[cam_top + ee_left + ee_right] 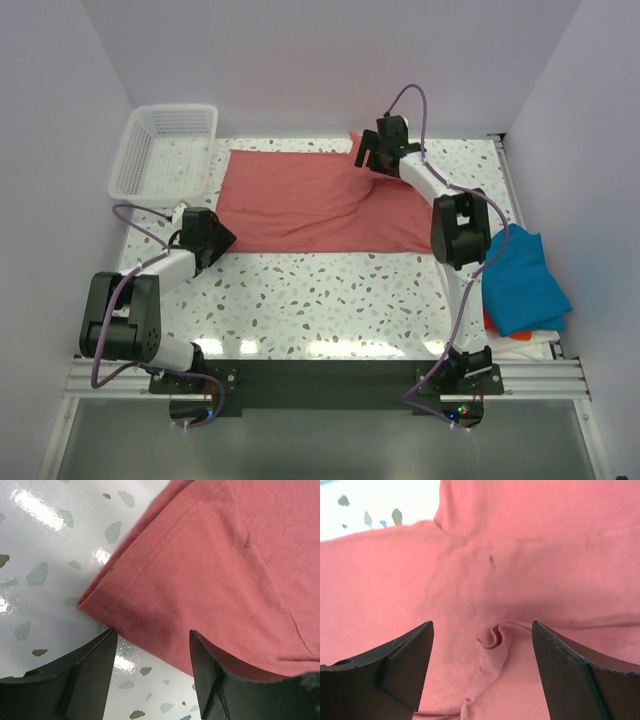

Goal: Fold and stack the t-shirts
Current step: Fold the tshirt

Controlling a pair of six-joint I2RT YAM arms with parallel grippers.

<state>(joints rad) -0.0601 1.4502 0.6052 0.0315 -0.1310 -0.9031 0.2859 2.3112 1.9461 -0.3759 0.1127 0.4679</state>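
Observation:
The salmon-red t-shirt (300,200) lies spread flat across the far half of the table. My left gripper (222,240) is open at its near left corner; in the left wrist view the hemmed corner (200,580) lies just beyond the open fingers (95,675). My right gripper (372,155) is open over the shirt's far right part, above a small crumpled fold (492,645). The teal-blue t-shirt (520,280) lies bunched at the right edge, on top of the bright orange t-shirt (492,322), of which only a sliver shows.
A white plastic mesh basket (165,150) stands at the far left corner. The speckled white table (330,300) shows bare between the shirt and the arm bases. Lilac walls close in the left, far and right sides.

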